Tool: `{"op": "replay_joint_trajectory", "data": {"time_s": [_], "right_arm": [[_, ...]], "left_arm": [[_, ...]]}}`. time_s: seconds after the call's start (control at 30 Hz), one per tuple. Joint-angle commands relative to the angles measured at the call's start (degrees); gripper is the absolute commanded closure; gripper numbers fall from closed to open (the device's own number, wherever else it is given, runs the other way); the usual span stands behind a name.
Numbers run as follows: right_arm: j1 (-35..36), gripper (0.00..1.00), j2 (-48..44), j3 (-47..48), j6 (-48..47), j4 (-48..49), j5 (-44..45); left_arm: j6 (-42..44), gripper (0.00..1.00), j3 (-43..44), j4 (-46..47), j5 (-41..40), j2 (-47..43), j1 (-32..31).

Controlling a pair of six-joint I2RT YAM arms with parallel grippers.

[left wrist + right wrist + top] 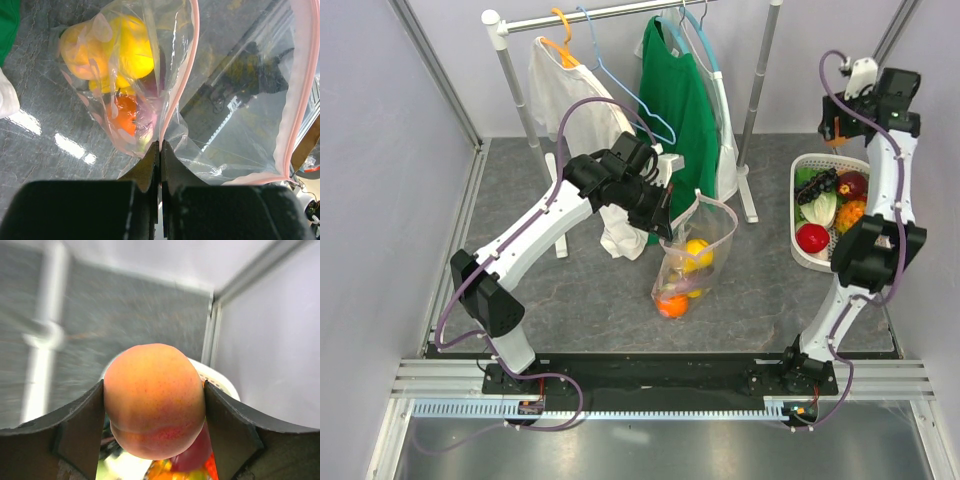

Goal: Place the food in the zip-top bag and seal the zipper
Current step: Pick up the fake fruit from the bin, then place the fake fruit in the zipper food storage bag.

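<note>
Grey marbled tabletop point(570, 300) runs wall to wall between pale lilac panels. Right behind the zip-top bag point(712, 228) stands a clothes rack point(620, 12) with a green garment point(675, 100) and a white garment point(570, 90) on hangers; the green one hangs just behind the bag's mouth. Off to the bag's right, well apart from it, sits a white basket point(800, 255) with a red fruit point(812, 238), dark grapes point(817, 185) and a pale green leafy vegetable point(820, 210) inside.

From where I stand the left gripper point(160, 145) has its fingers point(147, 165) pressed tight together on the bag's rim, right on the zipper point(186, 75), and the bag hangs from it with the mouth gaping. Down in the bag lie a yellow fruit point(131, 47) and an orange one point(125, 116), its bottom resting on the table.

The right gripper point(154, 390) is up beyond the bag's right side, above the basket, its fingers point(80, 425) spread about a fruit's width and clamped on a peach point(154, 410) from both sides
</note>
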Motion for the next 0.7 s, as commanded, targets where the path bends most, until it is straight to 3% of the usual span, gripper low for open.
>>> {"op": "replay_joint_trajectory", "data": {"time_s": [0.0, 0.23, 0.43, 0.67], "right_arm": [[0.36, 0.5, -12.04, 2.35, 4.73, -5.61, -15.91], [7.81, 0.52, -28.27, -6.05, 9.65, -14.86, -36.76], [22.05, 0.53, -41.65, -22.93, 14.49, -8.81, -36.98], [32.76, 0.56, -43.07, -31.92, 13.62, -8.79, -31.96]], "left_arm": [[1.88, 0.98, -0.29, 1.85, 1.2, -3.05, 0.25], [2.32, 0.98, -0.65, 2.29, 1.64, -3.49, 0.25], [2.58, 0.98, -1.26, 3.17, 1.99, -4.89, 0.34], [2.32, 0.98, -1.17, 3.87, 2.7, -5.42, 0.25]]}}
